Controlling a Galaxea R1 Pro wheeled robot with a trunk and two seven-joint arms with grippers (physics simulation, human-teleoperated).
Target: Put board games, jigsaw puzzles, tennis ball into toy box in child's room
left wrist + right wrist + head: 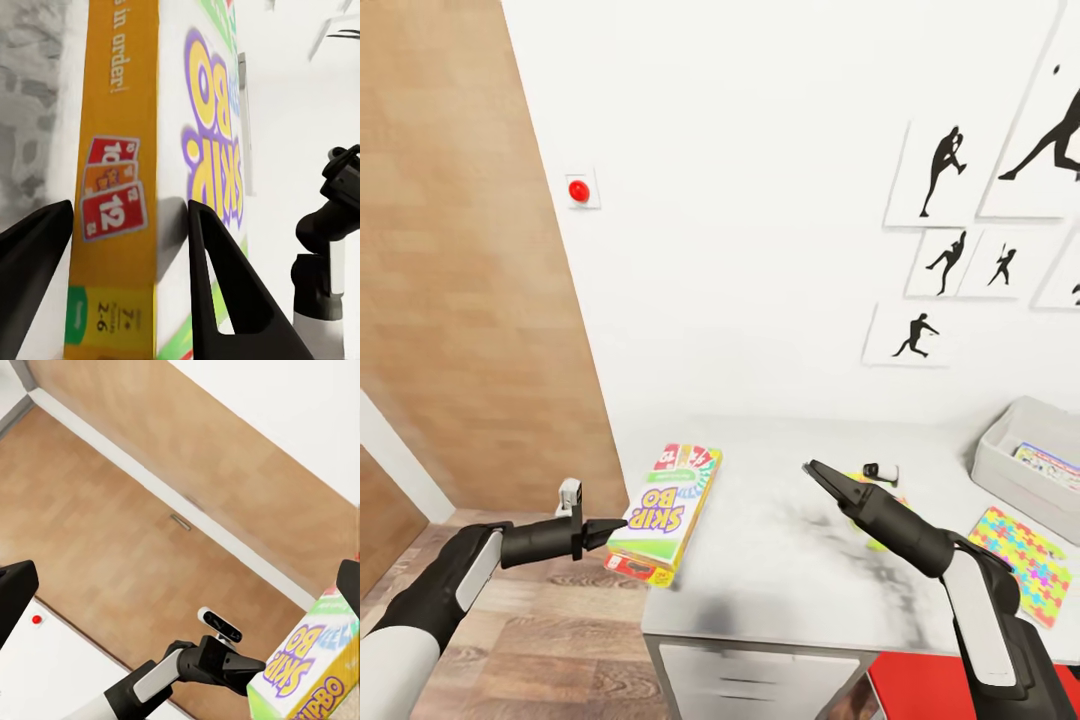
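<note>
Left gripper point(610, 530): black tapered fingers point(225, 292) closed across the near end of one board game point(665, 512), a flat glossy "Skip-Bo" carton with an orange edge, overhanging the left corner of the table point(790, 580), long axis running away toward the wall. Mottled pale grey top, white drawers beneath. Right gripper point(825, 478) above mid-table, jaws spread wide, holding nothing. Yellow-green tennis ball point(875, 545) partly hidden behind it. One jigsaw puzzle point(1020, 560), flat, bright interlocking pattern, lying diagonally. Far right, the pale grey toy box point(1000, 470) with sloping walls, one printed box inside.
</note>
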